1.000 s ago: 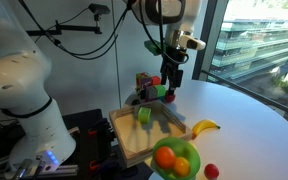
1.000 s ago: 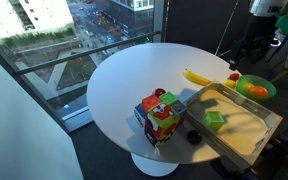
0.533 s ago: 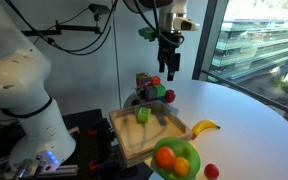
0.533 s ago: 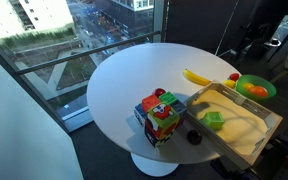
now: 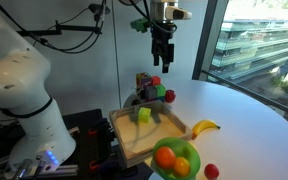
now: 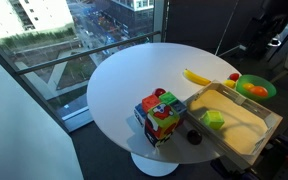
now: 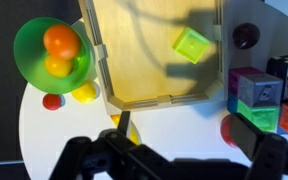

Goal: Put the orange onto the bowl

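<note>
The orange point(image 7: 61, 40) lies inside the green bowl point(image 7: 24, 45), touching a paler yellow-orange fruit point(image 7: 57, 66). The bowl stands at the table's edge next to the wooden tray and shows in both exterior views point(image 5: 192, 151) point(image 6: 268, 95). My gripper point(image 5: 161, 62) hangs high above the table, over a bare stretch beside the tray, far from the bowl. In the wrist view its jaws point(image 7: 174, 165) are open and empty.
A square wooden tray point(image 7: 154, 85) holds a green cube point(image 7: 192, 43). A banana point(image 5: 205, 127) and a red ball point(image 5: 212, 171) lie by the bowl. A colourful cube point(image 6: 161, 115), another red ball point(image 5: 169, 96) and a dark ball point(image 7: 246, 36) sit near the tray.
My gripper has risen from high above the table to higher still, shifting slightly sideways. The fruits and the bowl have not moved.
</note>
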Controlling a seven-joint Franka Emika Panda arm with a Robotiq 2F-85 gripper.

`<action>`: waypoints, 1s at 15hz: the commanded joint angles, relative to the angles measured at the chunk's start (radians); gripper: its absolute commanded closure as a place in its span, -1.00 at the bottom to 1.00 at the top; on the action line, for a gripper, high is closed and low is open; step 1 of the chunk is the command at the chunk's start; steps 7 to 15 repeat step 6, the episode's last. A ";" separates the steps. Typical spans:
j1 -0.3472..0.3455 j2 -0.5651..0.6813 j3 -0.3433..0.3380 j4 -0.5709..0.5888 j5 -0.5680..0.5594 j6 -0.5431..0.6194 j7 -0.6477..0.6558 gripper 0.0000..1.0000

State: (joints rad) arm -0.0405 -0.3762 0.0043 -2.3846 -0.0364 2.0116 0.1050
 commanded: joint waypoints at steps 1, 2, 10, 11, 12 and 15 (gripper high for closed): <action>0.001 -0.003 -0.001 0.001 0.000 -0.003 0.000 -1.00; 0.001 -0.002 -0.001 0.000 0.000 -0.003 0.000 -1.00; 0.001 0.006 -0.002 0.000 0.000 -0.003 0.000 -1.00; 0.001 0.006 -0.002 0.000 0.000 -0.003 0.000 -1.00; 0.001 0.006 -0.002 0.000 0.000 -0.003 0.000 -1.00; 0.001 0.006 -0.002 0.000 0.000 -0.003 0.000 -1.00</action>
